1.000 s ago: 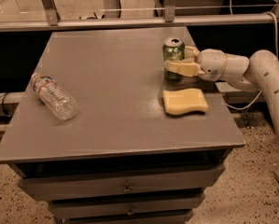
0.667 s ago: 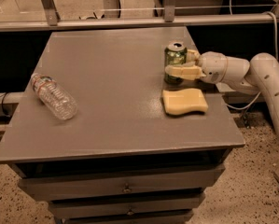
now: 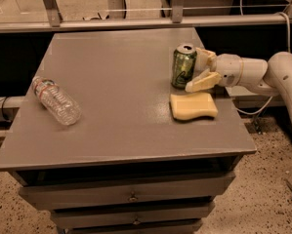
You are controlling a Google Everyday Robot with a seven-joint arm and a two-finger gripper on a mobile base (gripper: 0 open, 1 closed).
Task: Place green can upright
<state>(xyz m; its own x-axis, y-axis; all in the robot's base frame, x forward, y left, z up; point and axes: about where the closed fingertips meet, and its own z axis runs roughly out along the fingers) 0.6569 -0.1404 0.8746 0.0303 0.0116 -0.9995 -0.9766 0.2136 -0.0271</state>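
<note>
The green can (image 3: 184, 66) stands upright on the gray table (image 3: 116, 72), in the right half of the frame and toward the table's far right corner. Its silver top faces up, and light markings show on its dark green side.

The end effector (image 3: 194, 71) is at the can's right side, coming in from the right edge of the frame on a pale, rounded arm (image 3: 262, 73). Its two cream-colored fingers are spread apart. The upper finger (image 3: 204, 57) sits just right of the can's top. The lower finger (image 3: 202, 81) angles down and to the left, with its tip next to the can's lower right side. Whether that tip touches the can cannot be told. The fingers do not squeeze the can, which rests on its own base on the table.

Just below the end effector, nearer the front of the table, a yellow sponge (image 3: 193, 105) lies flat, close to the can but apart from it.

Well away on the left side of the table, a clear plastic bottle (image 3: 56, 100) lies on its side. Its cap end points to the upper left of the frame.

The table has drawers (image 3: 131, 194) under its top, and a small knob shows on the front of the upper one. A speckled floor (image 3: 262, 199) shows at the lower right, and a metal rail (image 3: 135, 23) runs across the top of the frame behind the table.
</note>
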